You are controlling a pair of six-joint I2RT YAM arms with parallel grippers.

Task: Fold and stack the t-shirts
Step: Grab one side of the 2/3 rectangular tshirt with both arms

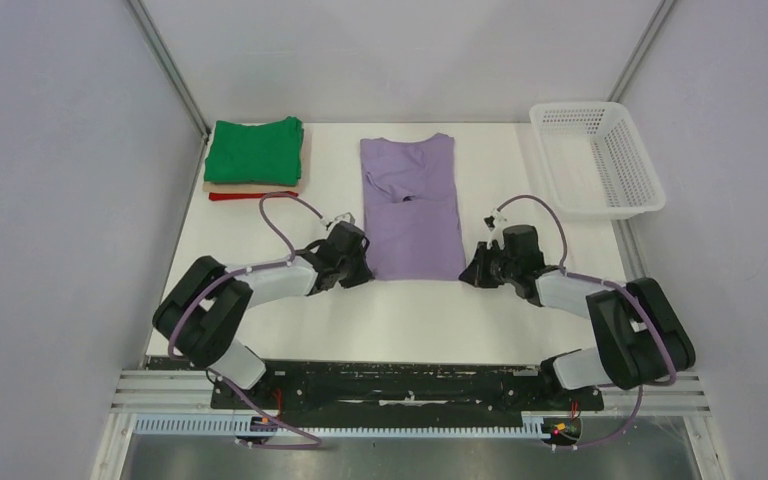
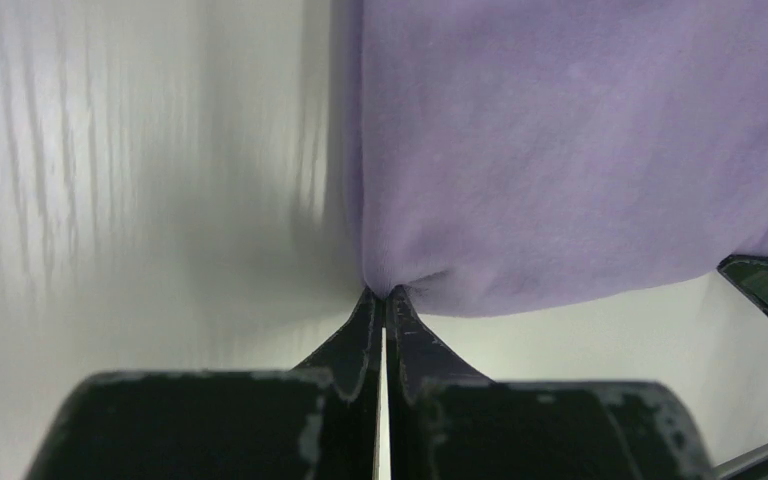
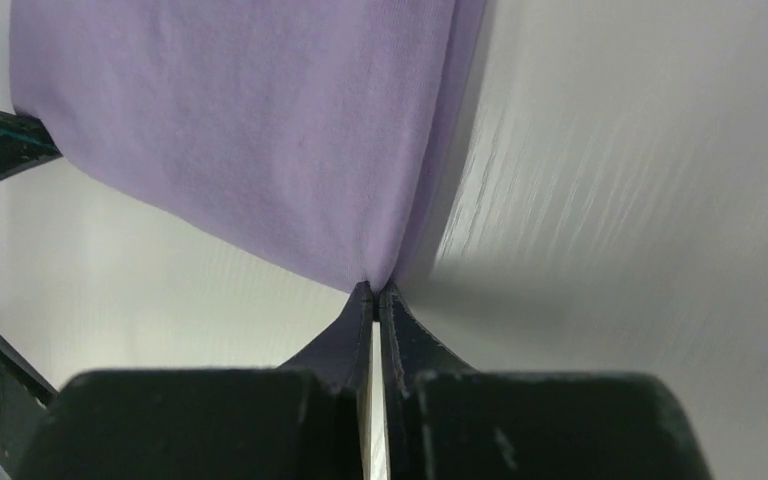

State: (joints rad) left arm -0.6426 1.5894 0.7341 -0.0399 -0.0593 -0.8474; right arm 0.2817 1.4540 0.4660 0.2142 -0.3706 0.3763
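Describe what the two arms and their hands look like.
Both the left arm and right arm have bulky black joints, white links and a looping purple cable. The left hand and right hand have black tapered fingers, the left's scuffed grey.

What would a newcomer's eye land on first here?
The lavender t-shirt lying in the middle, folded into a long strip, with the left gripper and right gripper each shut on one near corner. Next, the green-topped stack of folded shirts at the far left and the white basket at the far right.
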